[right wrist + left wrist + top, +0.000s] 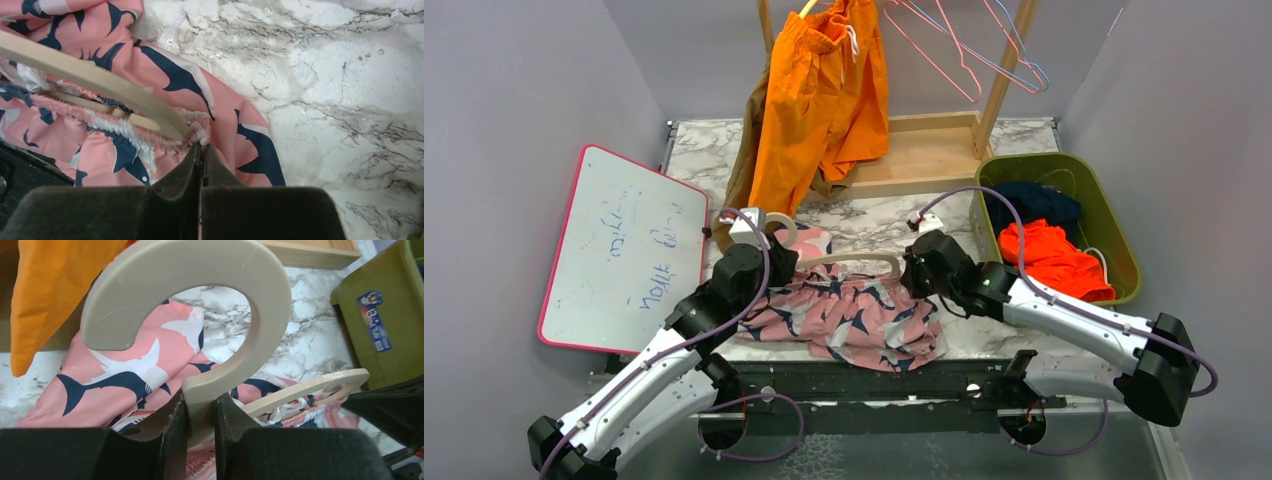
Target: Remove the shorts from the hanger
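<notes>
Pink shorts [854, 318] with navy shark print lie on the marble table at front centre, their waistband still threaded on a beige hanger [856, 261]. My left gripper [201, 412] is shut on the hanger's neck, just below the big round hook [200, 270]. In the top view it sits at the shorts' left end [776, 262]. My right gripper [202, 148] is shut, pinching the gathered waistband of the pink shorts [120, 150] at the hanger's right tip [165, 127]. From above it lies at the shorts' right end [914, 272].
Bright orange shorts [819, 100] hang on the wooden rack [924, 150] at the back, with tan-brown shorts [746, 150] behind them and empty wire hangers [964, 50] beside. A green bin [1114, 230] on the right holds navy [1034, 203] and red-orange shorts [1049, 255]. A whiteboard [619, 250] lies at left.
</notes>
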{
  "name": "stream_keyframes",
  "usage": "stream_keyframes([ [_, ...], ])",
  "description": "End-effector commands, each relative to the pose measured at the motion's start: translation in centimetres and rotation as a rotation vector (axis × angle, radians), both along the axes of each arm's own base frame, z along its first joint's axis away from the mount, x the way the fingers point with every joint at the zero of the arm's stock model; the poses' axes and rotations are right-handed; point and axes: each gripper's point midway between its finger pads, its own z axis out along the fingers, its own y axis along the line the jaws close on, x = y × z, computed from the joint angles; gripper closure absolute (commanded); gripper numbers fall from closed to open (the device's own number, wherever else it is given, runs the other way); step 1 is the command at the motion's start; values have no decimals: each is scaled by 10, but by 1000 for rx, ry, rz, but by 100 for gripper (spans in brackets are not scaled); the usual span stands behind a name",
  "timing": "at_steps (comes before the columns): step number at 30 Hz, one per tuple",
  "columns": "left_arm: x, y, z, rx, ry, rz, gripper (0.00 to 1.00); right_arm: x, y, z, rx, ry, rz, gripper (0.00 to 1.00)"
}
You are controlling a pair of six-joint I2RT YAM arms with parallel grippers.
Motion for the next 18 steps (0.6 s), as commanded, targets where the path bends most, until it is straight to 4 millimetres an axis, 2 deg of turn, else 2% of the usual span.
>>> stream_keyframes([
  [1,3,-19,38,-127,-94,-64,100,9,-2,-11,-18,-4,-57,99],
  [7,0,-27,43,-138,-104,-113,100,32,-8,2,-23,-94,-155,99],
  [12,0,-16,41,-135,-119,-67,100,32,-9,13,6,-104,-174,97],
  [16,1,-10,33,-115,-102,-38,100,24,-15,30,59,-126,-167,79],
  [18,0,-10,31,-110,-99,-35,100,19,-20,40,85,-139,-162,66],
])
